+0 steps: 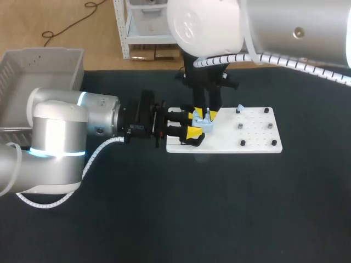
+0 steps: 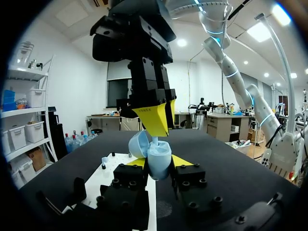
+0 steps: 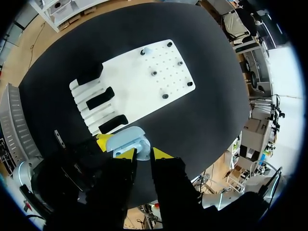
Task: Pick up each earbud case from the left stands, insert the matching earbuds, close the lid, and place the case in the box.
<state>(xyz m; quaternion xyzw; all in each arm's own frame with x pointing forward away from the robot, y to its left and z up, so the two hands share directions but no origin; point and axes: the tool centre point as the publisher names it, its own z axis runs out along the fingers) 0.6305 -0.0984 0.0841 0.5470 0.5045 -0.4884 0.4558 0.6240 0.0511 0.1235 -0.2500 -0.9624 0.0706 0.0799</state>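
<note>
Head and wrist views, two-arm earbud station. The left arm (image 1: 60,137) enters low from the left side and lies level over the black table (image 1: 219,208). Its left tool (image 2: 161,162) pinches the earbud case (image 1: 206,125): in the left wrist view one yellow tip presses each flank of the pale blue shell. The case is held just above the left part of the white board (image 1: 255,137). The lid (image 2: 138,143) is swung open and tilts off to one side of the case body.

Directly above the open case hangs the right tool (image 2: 158,119), pointing straight down on the right arm (image 1: 285,27), which comes in from the upper right corner. Its yellow tips sit just over the mouth of the case. A small pale part shows right under them, too small to identify. This tool is slightly open.

Beyond the two tools, the right wrist view shows three black stands (image 3: 100,97) in a row along the left end of the board. The right half of the board carries a grid of holes and several short dark pegs (image 1: 240,126). A pale blue earbud (image 1: 239,108) sits at the far edge of the board, near one peg.

Farthest off, at the back left corner of the table, is the grey slotted box (image 1: 66,60).
</note>
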